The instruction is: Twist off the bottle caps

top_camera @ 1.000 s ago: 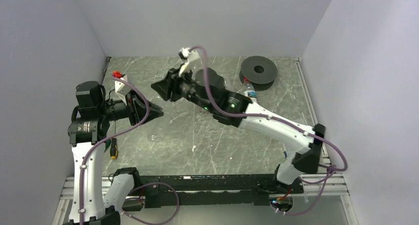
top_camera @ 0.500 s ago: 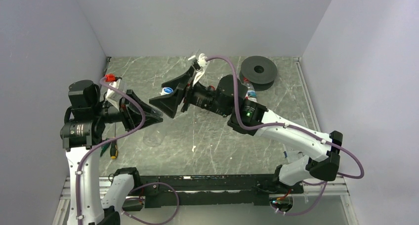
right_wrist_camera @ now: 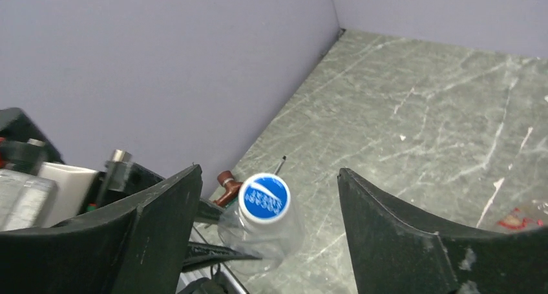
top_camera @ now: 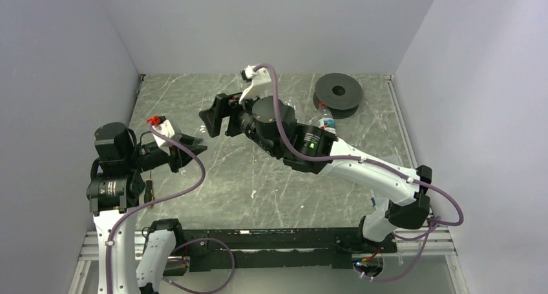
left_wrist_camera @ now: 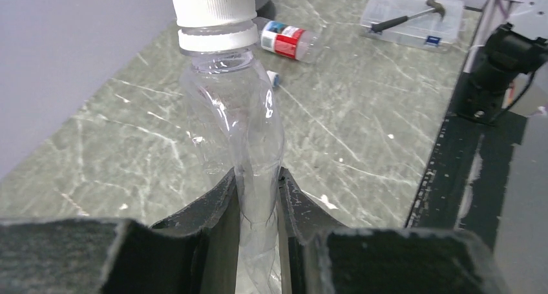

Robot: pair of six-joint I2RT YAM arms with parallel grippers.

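Your right arm (top_camera: 362, 167) stretches far-left over the worktop (top_camera: 258, 190), right jaws apart. Your left arm (top_camera: 113, 178), raised at near left, has its left jaws clamped on the clear bottle (left_wrist_camera: 232, 113), whose cap (right_wrist_camera: 265, 198) sits untouched between the right jaws.

High rear overview; close wrist views, common bottle (left_wrist_camera: 240, 126)

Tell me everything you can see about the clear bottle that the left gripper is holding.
The clear bottle is thin, see-through plastic with no label, its body dented and creased. A white ribbed cap with a blue printed top sits on its neck above a white ring. The left gripper is shut on its lower body, pinching it flat, cap pointing towards the right gripper, whose open fingers flank the cap without touching.
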